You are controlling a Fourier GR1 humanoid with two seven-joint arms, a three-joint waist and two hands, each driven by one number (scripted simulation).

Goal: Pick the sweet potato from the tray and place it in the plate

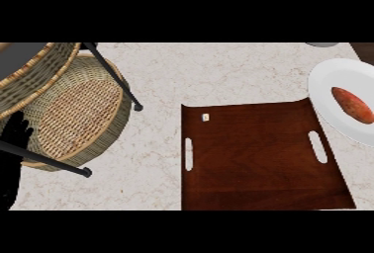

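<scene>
Your left hand (16,136) rests at the left edge of the counter (219,74), fingers straight up, holding nothing, against the wicker basket (80,113). The wooden tray (256,163) sits at the near edge, right of middle, with only a small white tag (205,117) near its far left corner. The sweet potato (352,104) already lies in the white plate (325,84) at the right edge, just beside the tray. Your right hand is out of view. The placing step looks done, so the next move calls for no grasp; just stay off the plate.
</scene>
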